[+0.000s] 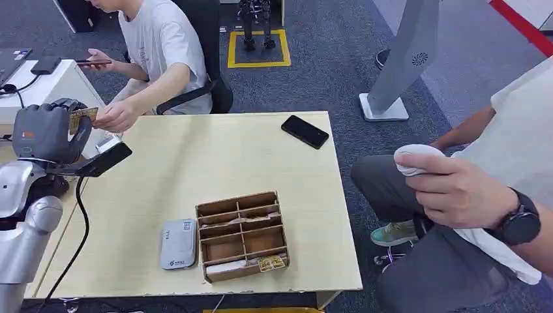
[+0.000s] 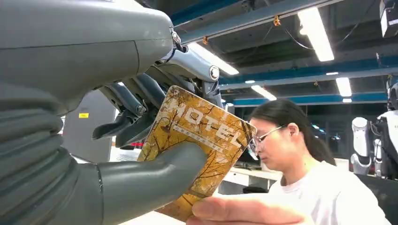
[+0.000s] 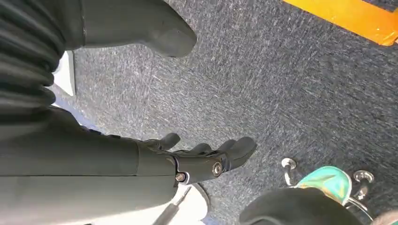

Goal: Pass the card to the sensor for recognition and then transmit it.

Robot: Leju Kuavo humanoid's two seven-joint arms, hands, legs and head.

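Note:
My left hand [image 1: 49, 130] is raised at the table's far left and pinches a yellow-brown hotel card [image 1: 81, 119] between thumb and fingers. In the left wrist view the card [image 2: 202, 140] reads "HOTEL", with my thumb [image 2: 155, 173] across its face. A seated person's hand [image 1: 117, 116] touches the card's far edge, and their fingers [image 2: 244, 212] reach its lower corner. The black wrist camera [image 1: 104, 158] sits just below my left hand. My right hand [image 3: 197, 157] hangs over the carpet, fingers apart, holding nothing.
A wooden divided box [image 1: 241, 235] with cards stands near the table's front edge, a white device [image 1: 179, 244] to its left. A black phone [image 1: 304, 131] lies at the far right corner. A second person [image 1: 482, 195] sits at right with a white controller [image 1: 414, 158].

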